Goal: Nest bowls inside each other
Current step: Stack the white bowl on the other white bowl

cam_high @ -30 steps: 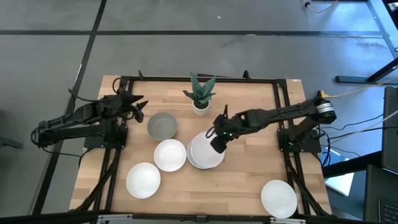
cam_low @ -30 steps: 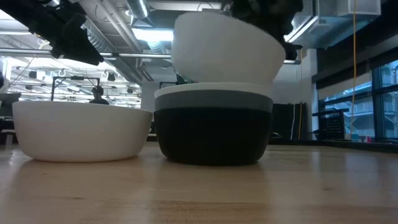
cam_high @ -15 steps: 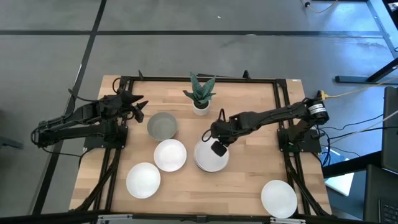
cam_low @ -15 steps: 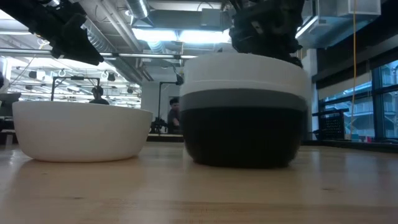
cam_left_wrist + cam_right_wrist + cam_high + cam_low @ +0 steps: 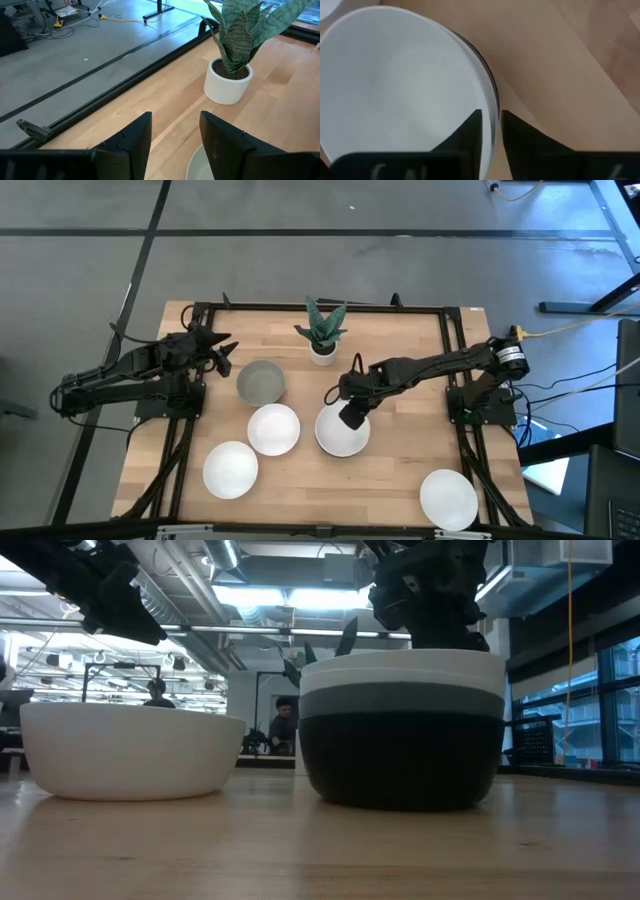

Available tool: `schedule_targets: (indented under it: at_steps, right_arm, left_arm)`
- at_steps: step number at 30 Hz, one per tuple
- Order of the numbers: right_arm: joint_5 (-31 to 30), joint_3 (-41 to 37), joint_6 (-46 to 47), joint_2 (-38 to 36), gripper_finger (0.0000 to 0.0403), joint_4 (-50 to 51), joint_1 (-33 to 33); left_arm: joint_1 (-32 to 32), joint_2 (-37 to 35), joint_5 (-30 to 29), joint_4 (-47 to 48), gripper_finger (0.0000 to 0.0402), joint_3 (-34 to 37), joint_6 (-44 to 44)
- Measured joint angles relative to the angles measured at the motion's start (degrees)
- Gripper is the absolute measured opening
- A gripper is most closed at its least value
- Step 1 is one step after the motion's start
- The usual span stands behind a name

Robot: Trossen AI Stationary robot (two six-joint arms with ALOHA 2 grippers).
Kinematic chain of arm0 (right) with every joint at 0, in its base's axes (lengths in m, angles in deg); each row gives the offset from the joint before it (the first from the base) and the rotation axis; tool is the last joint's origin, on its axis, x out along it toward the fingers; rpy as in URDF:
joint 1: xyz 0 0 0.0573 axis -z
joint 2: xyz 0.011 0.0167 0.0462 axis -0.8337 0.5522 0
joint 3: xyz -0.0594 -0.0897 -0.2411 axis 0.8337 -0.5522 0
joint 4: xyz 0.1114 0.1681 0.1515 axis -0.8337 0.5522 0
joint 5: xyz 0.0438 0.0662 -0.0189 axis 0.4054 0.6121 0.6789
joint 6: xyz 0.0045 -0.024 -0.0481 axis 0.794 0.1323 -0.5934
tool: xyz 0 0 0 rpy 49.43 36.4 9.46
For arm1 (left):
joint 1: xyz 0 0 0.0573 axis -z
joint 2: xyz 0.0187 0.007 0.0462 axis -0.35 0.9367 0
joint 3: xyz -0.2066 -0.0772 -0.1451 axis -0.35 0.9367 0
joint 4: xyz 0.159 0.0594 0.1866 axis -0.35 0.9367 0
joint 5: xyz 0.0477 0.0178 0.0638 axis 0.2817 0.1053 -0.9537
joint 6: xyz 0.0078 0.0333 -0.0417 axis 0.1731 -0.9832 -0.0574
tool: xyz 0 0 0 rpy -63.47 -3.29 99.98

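A stack of nested bowls (image 5: 342, 432) stands on the table's middle: black at the bottom, a grey band above it, white on top (image 5: 400, 670). My right gripper (image 5: 349, 416) is at the stack's far right rim, opening to let go of the top white bowl (image 5: 405, 85). A lone grey bowl (image 5: 261, 382) and three single white bowls (image 5: 274, 429) (image 5: 230, 469) (image 5: 448, 498) rest on their bases. My left gripper (image 5: 226, 356) waits open, above the table just left of the grey bowl. My right gripper is letting go of the top white bowl's rim (image 5: 492, 117) on the far right side. One finger is inside the bowl and one outside, coming from above and slanting down. The bowl sits level, nested in the stack, which stands on the table.
A small white pot with a green plant (image 5: 322, 332) stands near the far edge, just beyond the stack. A black frame (image 5: 445, 320) runs around the wooden top. Bare wood lies between the stack and the near right white bowl.
My right gripper has moved down and slightly toward the table's right, setting the tilted white bowl down into the stack. The bowl has gone from hanging tipped above the stack to sitting level inside it. The whole stack has slid a little to the right.
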Motion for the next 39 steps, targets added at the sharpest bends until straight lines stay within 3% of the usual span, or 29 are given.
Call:
schedule_targets:
  at_steps: [5, 15, 24, 30, 39]
  right_arm:
    - [-1.09, 0.29, -1.70, -0.21, 0.0115, -2.16, 0.09]
    - [-12.30, 9.80, -7.60, -4.42, 0.0149, 4.29, -0.50]
    - [-21.15, 10.71, -3.20, -14.98, 0.0150, 13.01, -10.61]
    - [-20.35, 10.73, -3.26, -17.18, 0.0146, 17.90, -18.82]
    - [-10.75, 10.73, -2.05, -14.96, 0.0131, 25.08, -28.17]
  left_arm:
    - [-0.01, -0.02, 0.00, 0.00, 0.0161, -0.01, 0.00]
    - [-0.01, 0.00, 0.00, 0.00, 0.0161, 0.01, 0.00]
    - [0.00, -0.02, 0.00, -0.02, 0.0161, 0.00, -0.04]
    - [0.00, 0.00, 0.00, -0.01, 0.0161, 0.00, -0.09]
    - [0.00, -0.02, 0.00, -0.02, 0.0161, 0.00, -0.07]
